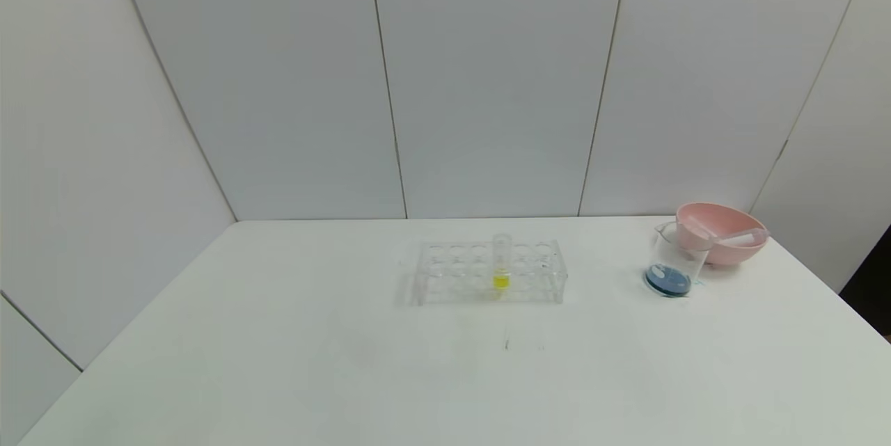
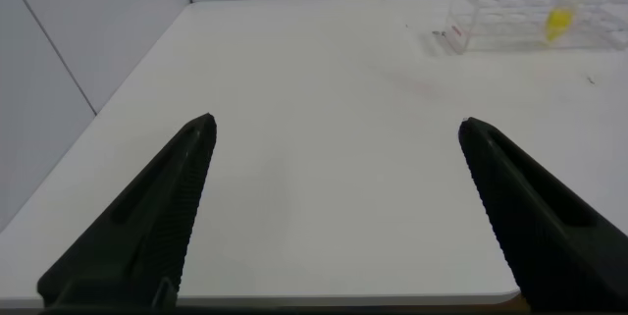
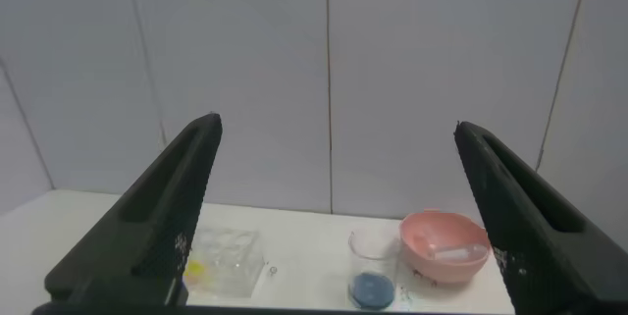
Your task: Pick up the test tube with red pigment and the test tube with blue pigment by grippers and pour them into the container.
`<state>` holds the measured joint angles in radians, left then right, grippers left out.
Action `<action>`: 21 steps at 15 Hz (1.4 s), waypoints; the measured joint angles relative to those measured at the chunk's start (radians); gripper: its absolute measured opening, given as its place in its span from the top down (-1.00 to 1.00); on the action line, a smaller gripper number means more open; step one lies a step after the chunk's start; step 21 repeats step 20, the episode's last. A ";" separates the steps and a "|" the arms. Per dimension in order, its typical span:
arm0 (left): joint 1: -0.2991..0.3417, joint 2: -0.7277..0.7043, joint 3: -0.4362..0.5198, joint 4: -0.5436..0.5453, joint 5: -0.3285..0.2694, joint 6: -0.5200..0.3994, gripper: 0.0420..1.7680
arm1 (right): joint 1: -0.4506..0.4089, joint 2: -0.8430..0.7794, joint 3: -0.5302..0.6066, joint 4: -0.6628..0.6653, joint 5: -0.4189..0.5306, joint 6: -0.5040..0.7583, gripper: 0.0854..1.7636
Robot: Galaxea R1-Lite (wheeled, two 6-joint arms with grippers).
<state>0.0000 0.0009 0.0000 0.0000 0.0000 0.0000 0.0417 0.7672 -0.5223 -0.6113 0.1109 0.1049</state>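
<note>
The container, a clear glass beaker (image 1: 674, 261), stands at the table's right with dark blue liquid in its bottom; it also shows in the right wrist view (image 3: 373, 266). No tube holding red or blue liquid is in view. One clear tube lies in the pink bowl (image 1: 724, 251), resting across the rim. Neither gripper shows in the head view. My left gripper (image 2: 337, 129) is open and empty over the table's near left part. My right gripper (image 3: 337, 129) is open and empty, held back from the beaker.
A clear tube rack (image 1: 445, 279) stands mid-table with one yellow-liquid tube (image 1: 501, 265) upright in it; both also show in the left wrist view, rack (image 2: 491, 26) and tube (image 2: 559, 23). The pink bowl (image 3: 432, 256) sits just behind the beaker near the table's right edge.
</note>
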 joint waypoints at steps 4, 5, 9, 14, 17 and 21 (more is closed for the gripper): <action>0.000 0.000 0.000 0.000 0.000 0.000 -1.00 | -0.006 -0.359 0.043 0.332 0.003 -0.001 -0.92; 0.000 0.000 0.000 0.000 0.000 0.000 -1.00 | -0.014 -0.436 0.049 0.389 0.005 -0.002 -0.92; 0.000 0.000 0.000 0.000 0.000 0.000 -1.00 | -0.036 -0.681 0.135 0.471 -0.001 -0.066 -0.92; 0.000 0.000 0.000 0.000 0.000 0.000 -1.00 | -0.040 -0.763 0.436 0.244 -0.018 -0.134 -0.92; 0.000 0.000 0.000 0.000 0.000 0.000 -1.00 | -0.040 -0.768 0.511 0.504 -0.064 -0.150 -0.92; 0.000 0.000 0.000 0.000 0.000 0.000 -1.00 | -0.040 -0.769 0.515 0.635 -0.097 -0.148 -0.93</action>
